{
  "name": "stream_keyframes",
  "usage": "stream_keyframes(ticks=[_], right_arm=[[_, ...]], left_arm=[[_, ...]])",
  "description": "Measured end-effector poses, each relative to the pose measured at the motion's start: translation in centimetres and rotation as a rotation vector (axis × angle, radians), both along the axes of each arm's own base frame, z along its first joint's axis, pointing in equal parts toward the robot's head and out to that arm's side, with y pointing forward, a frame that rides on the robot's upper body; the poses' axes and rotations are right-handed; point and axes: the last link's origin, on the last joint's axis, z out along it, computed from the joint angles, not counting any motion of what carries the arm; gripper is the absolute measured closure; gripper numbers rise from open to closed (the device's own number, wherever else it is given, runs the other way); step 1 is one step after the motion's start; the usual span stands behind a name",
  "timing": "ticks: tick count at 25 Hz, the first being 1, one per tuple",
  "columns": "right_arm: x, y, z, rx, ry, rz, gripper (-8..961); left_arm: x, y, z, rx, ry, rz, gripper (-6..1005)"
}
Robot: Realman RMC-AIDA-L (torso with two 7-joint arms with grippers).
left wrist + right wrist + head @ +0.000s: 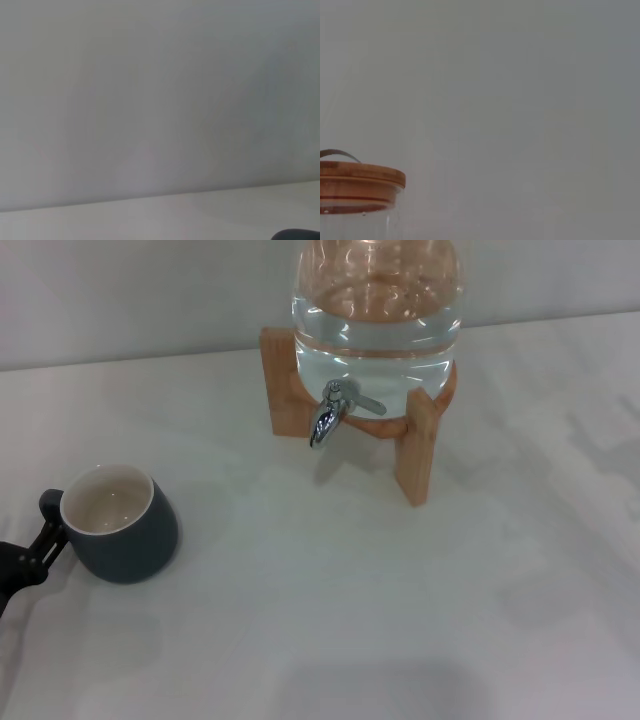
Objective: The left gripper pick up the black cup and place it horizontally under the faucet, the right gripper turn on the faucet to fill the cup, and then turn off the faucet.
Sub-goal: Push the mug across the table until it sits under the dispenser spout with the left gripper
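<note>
Your left claw [40, 540] meets the black cup's [120, 525] handle at the near left; whether it grips, you cannot tell.
The faucet [335, 410] shows only from the head; your right wrist alone shows the jar's wooden lid [360, 182].

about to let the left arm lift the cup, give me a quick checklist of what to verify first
1. Left gripper at the handle of the black cup: ok, its fingers reach the small loop handle at the cup's left side.
2. Firm grip on the handle: cannot tell, the finger closure is not clear in the head view.
3. Cup upright and empty: ok, it stands on the table with a dry cream inside.
4. Faucet off: ok, no water runs from the spout.
5. Space under the spout: ok, nothing stands there.
6. Right gripper placed for the lever: cannot tell, it is out of the head view; its wrist view shows only the jar's wooden lid.
</note>
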Motion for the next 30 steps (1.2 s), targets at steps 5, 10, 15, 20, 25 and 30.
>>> stream_keyframes(ticks=[5,10,15,20,25,30], right_arm=[[-0.02,0.02,0.00,0.000,0.000,0.001,92],[-0.02,0.03,-0.02,0.000,0.001,0.001,92],[-0.02,0.03,-0.03,-0.001,0.001,0.000,91],[-0.02,0.02,-0.03,-0.001,0.001,0.000,91],[-0.02,0.02,-0.03,-0.001,0.001,0.000,91],[-0.02,0.03,-0.01,0.000,0.000,0.000,92]], left_arm=[[0.00,-0.07,-0.04,0.000,-0.002,0.001,109],[0.02,-0.10,-0.07,0.000,-0.003,0.000,130],[0.03,-0.06,-0.05,0.000,-0.003,0.000,235],[0.04,0.03,0.01,0.001,-0.001,-0.002,247],[0.27,0.02,-0.25,-0.018,0.008,-0.019,248],[0.34,0.01,-0.34,-0.026,0.013,-0.026,248]])
